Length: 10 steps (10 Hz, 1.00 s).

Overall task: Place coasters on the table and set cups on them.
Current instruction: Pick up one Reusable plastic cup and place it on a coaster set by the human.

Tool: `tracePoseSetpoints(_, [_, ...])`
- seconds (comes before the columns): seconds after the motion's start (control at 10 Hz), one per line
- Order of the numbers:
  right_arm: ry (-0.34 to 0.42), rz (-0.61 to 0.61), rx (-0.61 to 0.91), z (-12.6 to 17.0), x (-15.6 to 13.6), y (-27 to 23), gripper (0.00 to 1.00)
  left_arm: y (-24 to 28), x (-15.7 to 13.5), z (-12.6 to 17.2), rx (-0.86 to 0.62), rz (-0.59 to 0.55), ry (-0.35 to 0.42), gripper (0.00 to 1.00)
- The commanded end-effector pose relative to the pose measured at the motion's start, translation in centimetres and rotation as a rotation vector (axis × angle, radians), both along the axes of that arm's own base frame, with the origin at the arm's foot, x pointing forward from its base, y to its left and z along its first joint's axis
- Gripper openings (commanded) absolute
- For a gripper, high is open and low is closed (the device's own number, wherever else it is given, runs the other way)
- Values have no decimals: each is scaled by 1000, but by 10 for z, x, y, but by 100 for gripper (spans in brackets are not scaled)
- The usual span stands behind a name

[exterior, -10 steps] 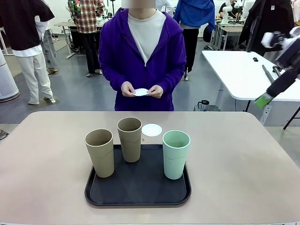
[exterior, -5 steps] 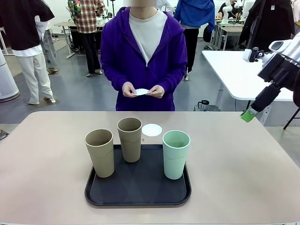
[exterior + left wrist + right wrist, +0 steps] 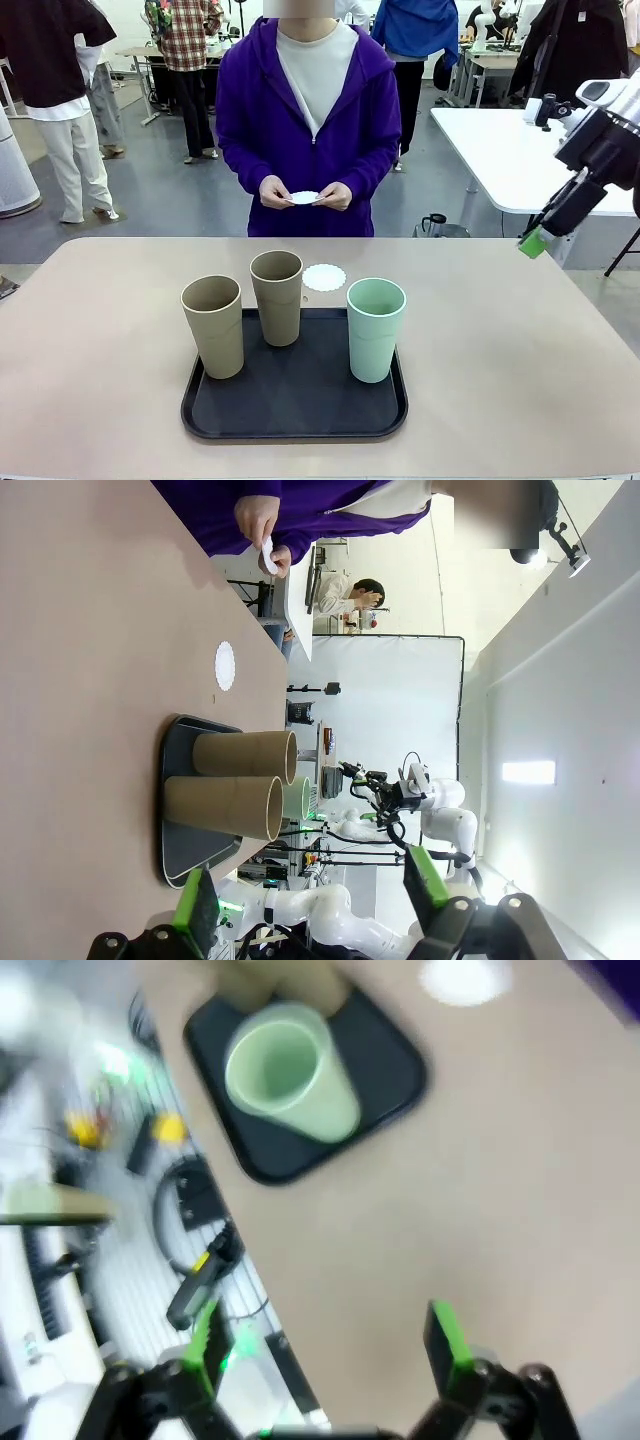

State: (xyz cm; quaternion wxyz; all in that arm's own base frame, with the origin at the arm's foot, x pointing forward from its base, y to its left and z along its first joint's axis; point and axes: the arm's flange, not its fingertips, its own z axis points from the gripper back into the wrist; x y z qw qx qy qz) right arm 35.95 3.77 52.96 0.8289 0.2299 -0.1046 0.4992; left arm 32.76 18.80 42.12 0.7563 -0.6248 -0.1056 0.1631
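left gripper (image 3: 310,892): spread wide, empty | right gripper (image 3: 325,1340): spread wide, empty, over table (image 3: 490,1200)

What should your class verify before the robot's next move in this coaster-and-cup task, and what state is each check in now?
1. One coaster lies on the table, just beyond the tray: ok.
2. Nothing stands on that coaster: ok.
3. The left beige cup, rear beige cup and green cup stand upright on the tray: ok.
4. The right hand is open and empty: ok.
5. The left hand is open and empty: ok.
6. All coasters are laid out: not ok; the person's hands hold a held coaster. How many they hold: cannot tell.
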Motion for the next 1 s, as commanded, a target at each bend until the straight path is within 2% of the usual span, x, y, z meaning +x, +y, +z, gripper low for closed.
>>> tracePoseSetpoints(0.0, [-34, 290, 122, -40, 9, -7, 100, 1, -1, 1, -8, -4, -17, 100])
tracePoseSetpoints(0.1, [-106, 362, 170, -55, 14, -9, 100, 1, -1, 1, -8, -4, -17, 100])
tracePoseSetpoints(0.2, [-155, 398, 295, -69, 22, -12, 100, 1, -1, 1, -8, -4, -17, 100])
tracePoseSetpoints(0.3, [-227, 366, 373, -79, 26, -15, 100, 1, -1, 1, -8, -4, -17, 100])
tracePoseSetpoints(0.5, [-288, 231, 499, -101, 34, -13, 100, 1, -1, 1, -8, -4, -17, 100])
tracePoseSetpoints(0.8, [-221, 90, 538, -142, 42, 0, 100, 1, -1, 1, -8, -4, -17, 100])
tracePoseSetpoints(0.9, [-207, 78, 557, -152, 43, 2, 100, 1, -1, 1, -8, -4, -17, 100])
